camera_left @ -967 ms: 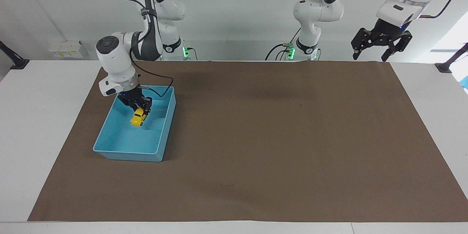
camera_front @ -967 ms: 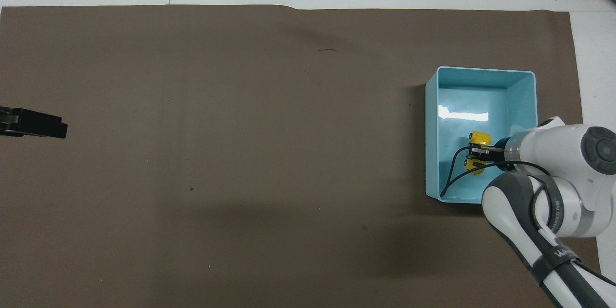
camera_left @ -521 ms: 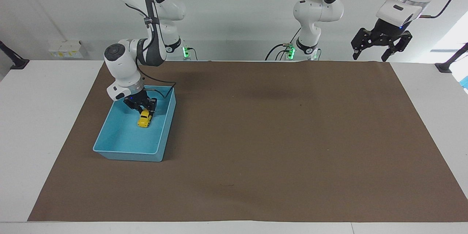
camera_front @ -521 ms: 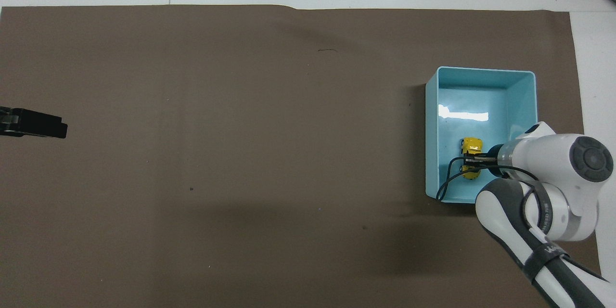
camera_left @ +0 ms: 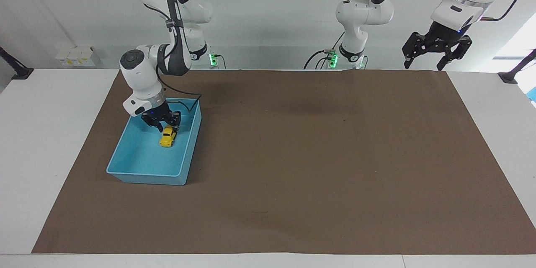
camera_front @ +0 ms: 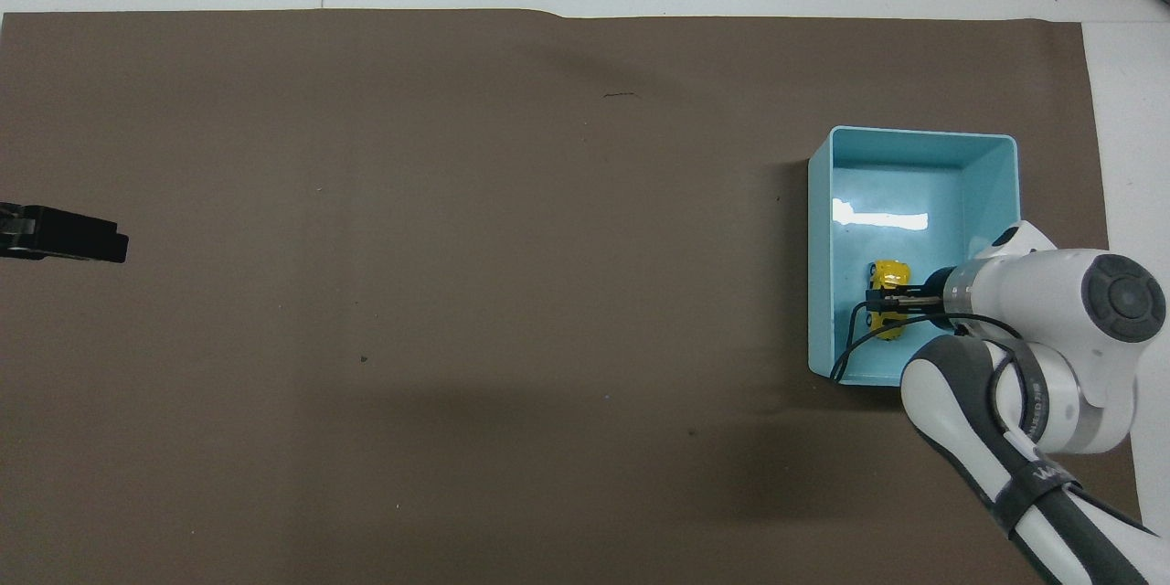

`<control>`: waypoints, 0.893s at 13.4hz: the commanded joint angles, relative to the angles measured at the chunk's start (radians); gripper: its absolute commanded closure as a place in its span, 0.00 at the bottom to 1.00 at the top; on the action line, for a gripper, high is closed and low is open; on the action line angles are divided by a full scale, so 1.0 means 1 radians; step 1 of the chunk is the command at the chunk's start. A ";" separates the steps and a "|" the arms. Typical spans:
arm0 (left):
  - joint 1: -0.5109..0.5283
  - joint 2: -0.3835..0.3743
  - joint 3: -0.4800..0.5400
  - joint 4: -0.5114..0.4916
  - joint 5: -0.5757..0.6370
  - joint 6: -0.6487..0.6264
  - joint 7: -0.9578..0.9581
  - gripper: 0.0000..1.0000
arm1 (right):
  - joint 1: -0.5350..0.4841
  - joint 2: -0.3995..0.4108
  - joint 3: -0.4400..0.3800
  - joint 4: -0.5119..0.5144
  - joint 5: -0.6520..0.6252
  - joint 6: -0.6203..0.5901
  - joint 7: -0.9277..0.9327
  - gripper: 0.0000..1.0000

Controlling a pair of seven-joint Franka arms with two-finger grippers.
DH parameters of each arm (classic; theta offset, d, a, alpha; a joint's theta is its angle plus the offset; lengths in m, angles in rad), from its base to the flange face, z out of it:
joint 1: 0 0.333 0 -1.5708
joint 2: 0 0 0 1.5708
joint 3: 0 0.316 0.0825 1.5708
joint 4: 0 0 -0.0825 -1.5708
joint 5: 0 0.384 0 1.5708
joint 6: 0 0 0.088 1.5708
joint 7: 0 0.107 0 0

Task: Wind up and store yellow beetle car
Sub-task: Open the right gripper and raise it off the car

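The yellow beetle car [camera_left: 168, 136] sits on the floor of the blue bin [camera_left: 125, 171], in the half of the bin nearer to the robots and closer to the wall that faces the middle of the table. The storing step therefore appears all but complete; whether the car has been wound cannot be read from these views. The right gripper [camera_left: 161, 123] is low inside the bin, directly over the car's middle. Its fingers are parted, but whether they still grip the car cannot be told. What remains, by judgement, is to confirm release and lift the right gripper straight up out of the bin. Clearance is limited: the bin walls enclose the gripper on all sides, and a black cable [camera_front: 850, 343] from the wrist loops over the bin's nearer rim, so a sideways exit risks catching a wall or dragging the bin. The brown mat [camera_left: 318, 155] around the bin offers wide room. The left gripper [camera_left: 435, 56] waits, fingers apart, raised over the mat's edge at the left arm's end.
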 commanded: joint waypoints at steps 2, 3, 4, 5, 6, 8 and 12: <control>0.016 -0.011 -0.011 -0.002 0.003 -0.009 0.004 0.00 | -0.008 -0.005 0.007 0.128 0.028 -0.128 -0.036 0.00; 0.016 -0.011 -0.011 -0.002 0.003 -0.009 0.004 0.00 | -0.006 0.004 0.007 0.183 0.012 -0.185 -0.033 0.00; 0.016 -0.011 -0.011 -0.002 0.003 -0.009 0.005 0.00 | -0.006 0.005 0.007 0.231 0.010 -0.242 -0.032 0.00; 0.016 -0.011 -0.011 -0.002 0.003 -0.009 0.005 0.00 | -0.006 0.010 0.007 0.275 0.008 -0.296 -0.025 0.00; 0.016 -0.011 -0.011 -0.002 0.003 -0.009 0.005 0.00 | -0.006 0.010 0.005 0.321 0.005 -0.348 -0.006 0.00; 0.016 -0.011 -0.011 -0.002 0.003 -0.009 0.004 0.00 | -0.005 0.038 0.007 0.417 -0.044 -0.441 0.104 0.00; 0.016 -0.011 -0.011 -0.002 0.003 -0.010 0.005 0.00 | 0.009 0.035 0.013 0.524 -0.049 -0.596 0.176 0.00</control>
